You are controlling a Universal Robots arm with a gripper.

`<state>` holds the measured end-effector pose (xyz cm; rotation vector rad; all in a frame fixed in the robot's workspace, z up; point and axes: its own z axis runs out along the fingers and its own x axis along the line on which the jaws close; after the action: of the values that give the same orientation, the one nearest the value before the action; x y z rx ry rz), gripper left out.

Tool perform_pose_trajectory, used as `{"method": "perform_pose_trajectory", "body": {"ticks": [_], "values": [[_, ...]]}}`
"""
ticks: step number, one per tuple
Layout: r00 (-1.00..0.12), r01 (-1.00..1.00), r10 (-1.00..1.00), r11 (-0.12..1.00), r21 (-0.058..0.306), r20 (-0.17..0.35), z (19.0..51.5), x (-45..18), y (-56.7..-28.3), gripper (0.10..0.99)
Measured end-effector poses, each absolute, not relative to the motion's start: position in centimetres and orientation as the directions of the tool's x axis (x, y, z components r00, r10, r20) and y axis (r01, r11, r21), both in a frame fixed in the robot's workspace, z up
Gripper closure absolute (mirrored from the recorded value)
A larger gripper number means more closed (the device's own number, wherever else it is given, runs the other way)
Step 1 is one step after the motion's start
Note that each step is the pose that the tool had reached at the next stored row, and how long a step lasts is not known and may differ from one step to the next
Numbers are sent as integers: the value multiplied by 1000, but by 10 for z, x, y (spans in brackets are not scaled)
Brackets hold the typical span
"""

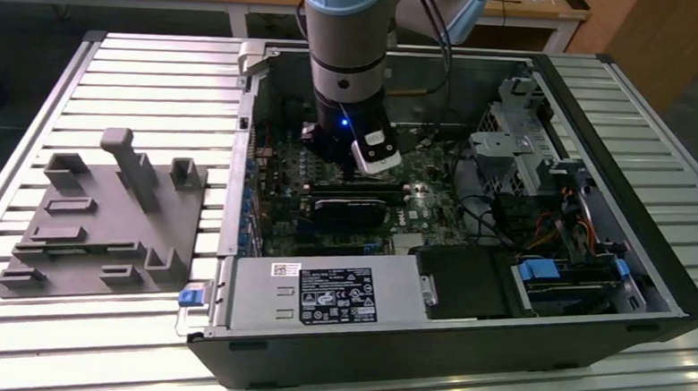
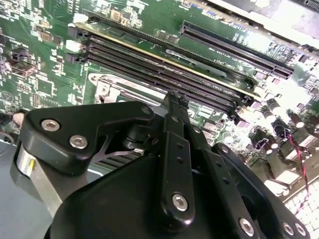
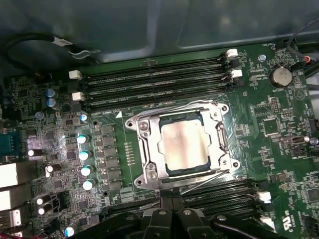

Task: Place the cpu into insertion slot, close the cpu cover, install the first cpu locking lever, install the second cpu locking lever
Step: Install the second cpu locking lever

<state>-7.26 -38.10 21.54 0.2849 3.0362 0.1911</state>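
The dull silver-brown square cpu [image 3: 185, 145] sits mid-frame under the silvery metal cpu cover [image 3: 149, 164]; the black end effector [image 2: 174, 102], fingers pinched together and empty, could slip off a lever.

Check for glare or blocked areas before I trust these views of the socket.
First wrist view: soft sheen on the cpu, cover edges readable. Second wrist view: the gripper body blocks the socket; bright washout at far board edge. Exterior view: the arm shadows the motherboard.

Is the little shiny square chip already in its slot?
In. The dull silver-brown square cpu lies flat in the socket, with the silvery metal cpu cover frame down around it.
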Motion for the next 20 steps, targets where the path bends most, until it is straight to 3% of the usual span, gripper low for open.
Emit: {"method": "perform_pose_trajectory", "body": {"ticks": [20], "values": [[-980,175,192,959,222,-56,204,-82,-398,980]]}}
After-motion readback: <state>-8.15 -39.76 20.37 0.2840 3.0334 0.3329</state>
